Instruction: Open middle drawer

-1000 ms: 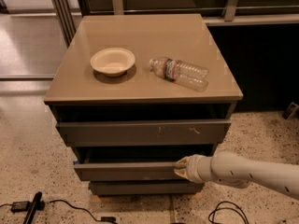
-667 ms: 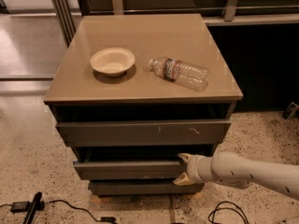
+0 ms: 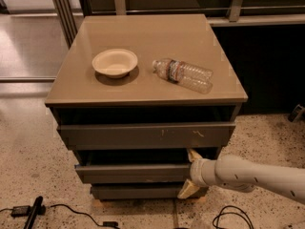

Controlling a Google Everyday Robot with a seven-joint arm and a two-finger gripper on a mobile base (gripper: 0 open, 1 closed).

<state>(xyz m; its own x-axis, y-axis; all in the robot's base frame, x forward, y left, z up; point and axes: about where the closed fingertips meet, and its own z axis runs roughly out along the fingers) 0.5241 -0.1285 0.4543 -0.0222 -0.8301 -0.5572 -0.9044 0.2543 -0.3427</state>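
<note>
Camera view shows the gripper [image 3: 190, 172] low in the scene at about 5 o'clock, pressed up to the right end of the middle drawer [image 3: 133, 173]. Its pale arm [image 3: 257, 175] reaches in from 4 o'clock.

A second ago the tip looked narrow and drawn together against that drawer end. Now the jaws stand apart, one pale tip showing above the drawer's top edge and the other hanging below its bottom edge. They straddle the front and are no longer clamped on it.

The drawer itself has hardly shifted. It is the plain dark front at 6 o'clock, under the larger scratched drawer [image 3: 143, 135] and above the narrow bottom drawer [image 3: 138, 192]. It sits a little proud of the bottom one, with a dark slot over it.

I judge from this that the grasp has just been released and the drawer is already pulled open. The opening is done. The next move calls for backing the open gripper away from the drawer.

With no handle the hold is thin, and the jaws may slip off the flat edge.

On the desk [image 3: 143, 37] a bowl [image 3: 115, 62] rests at 11 o'clock, and a bottle [image 3: 183, 74] lies on its side near 1 o'clock. A jerky move could set the bottle rolling.
</note>
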